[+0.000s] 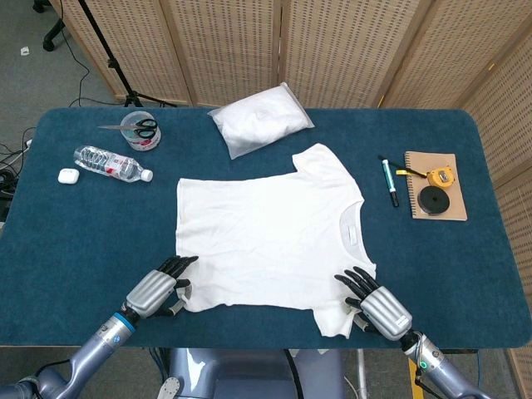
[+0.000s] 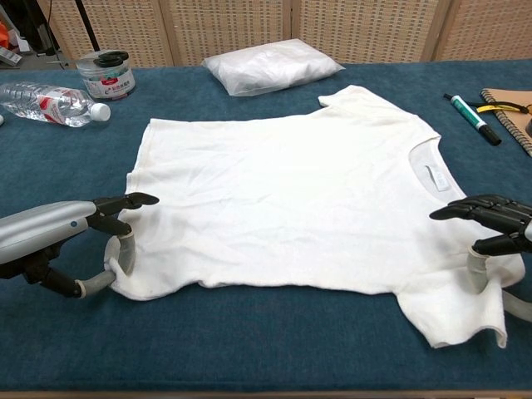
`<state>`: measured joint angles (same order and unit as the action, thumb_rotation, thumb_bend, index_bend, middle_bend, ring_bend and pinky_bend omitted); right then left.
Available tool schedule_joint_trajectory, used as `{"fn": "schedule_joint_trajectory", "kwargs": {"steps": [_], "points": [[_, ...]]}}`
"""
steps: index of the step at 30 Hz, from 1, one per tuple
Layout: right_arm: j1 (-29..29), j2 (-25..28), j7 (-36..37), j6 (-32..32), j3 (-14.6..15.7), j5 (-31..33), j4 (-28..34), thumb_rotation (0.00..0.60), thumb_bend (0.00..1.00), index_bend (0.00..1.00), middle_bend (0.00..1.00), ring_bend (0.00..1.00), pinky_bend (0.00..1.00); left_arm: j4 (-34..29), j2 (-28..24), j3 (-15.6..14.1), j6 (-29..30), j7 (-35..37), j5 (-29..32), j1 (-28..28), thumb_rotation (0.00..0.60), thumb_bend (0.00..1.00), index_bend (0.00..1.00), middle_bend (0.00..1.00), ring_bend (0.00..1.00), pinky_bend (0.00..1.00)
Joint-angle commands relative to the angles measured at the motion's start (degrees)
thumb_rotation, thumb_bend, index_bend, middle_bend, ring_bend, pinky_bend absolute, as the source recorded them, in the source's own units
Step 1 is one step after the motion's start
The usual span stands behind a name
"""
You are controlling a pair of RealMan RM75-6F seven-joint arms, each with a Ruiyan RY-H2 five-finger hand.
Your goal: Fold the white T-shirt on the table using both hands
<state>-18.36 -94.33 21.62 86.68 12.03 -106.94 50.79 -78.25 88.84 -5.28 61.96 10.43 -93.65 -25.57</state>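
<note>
Blue table [image 1: 75, 249], white shirt [image 1: 266, 237] flat in the middle, left hand [image 2: 100, 241] pinching its near bottom corner, right hand [image 2: 490, 237] pinching the near sleeve, bag [image 1: 259, 125], bottle [image 1: 108, 163], notebook [image 1: 436, 187]

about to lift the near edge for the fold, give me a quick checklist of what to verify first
1. Left hand on the hem corner of the T-shirt: ok, fingers curl at the cloth edge; firm grip cannot tell.
2. Right hand on the near sleeve: ok, fingers touch the cloth; firm grip cannot tell.
3. Shirt lying flat: ok, only light wrinkles.
4. Fold path across the shirt free: ok, nothing lies on it.
5. Plastic bag beyond the far edge: not ok, it sits close.
</note>
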Motion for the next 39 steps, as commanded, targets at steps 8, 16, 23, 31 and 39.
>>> {"fn": "schedule_joint_trajectory", "kwargs": {"steps": [8, 16, 23, 31, 39], "points": [[-0.06, 0.20, 0.11, 0.06, 0.26, -0.30, 0.26, 0.600, 0.57, 0.64, 0.11, 0.00, 0.00, -1.12, -0.41, 0.12, -0.80, -0.14, 1.47, -0.40, 0.600, 0.61, 0.72, 0.00, 0.00, 0.00], [-0.91, 2.38, 3.12, 0.73, 0.88, -1.18, 4.07, 0.600, 0.57, 0.66, 0.17, 0.00, 0.02, -2.99, -3.75, -1.52, 1.61, 2.70, -1.32, -0.43, 0.600, 0.62, 0.74, 0.00, 0.00, 0.00], [-4.01, 6.34, 3.80, 0.10, 3.10, -5.42, 10.85, 0.600, 0.57, 0.67, 0.18, 0.00, 0.04, -8.53, -10.16, -3.67, 2.28, 3.91, -3.41, -0.98, 0.600, 0.63, 0.75, 0.00, 0.00, 0.00], [-7.41, 12.21, 0.85, -1.98, 5.01, -9.33, 21.77, 0.600, 0.57, 0.67, 0.18, 0.00, 0.05, -17.28, -17.86, -6.17, -0.57, 5.81, -3.81, -2.54, 0.600, 0.63, 0.75, 0.00, 0.00, 0.00], [-8.67, 15.69, 1.64, -3.26, 7.06, -11.13, 26.79, 0.600, 0.60, 0.67, 0.18, 0.00, 0.05, -24.54, -24.02, -9.01, -3.93, 7.48, -4.43, -3.98, 0.600, 0.63, 0.75, 0.00, 0.00, 0.00]]}}
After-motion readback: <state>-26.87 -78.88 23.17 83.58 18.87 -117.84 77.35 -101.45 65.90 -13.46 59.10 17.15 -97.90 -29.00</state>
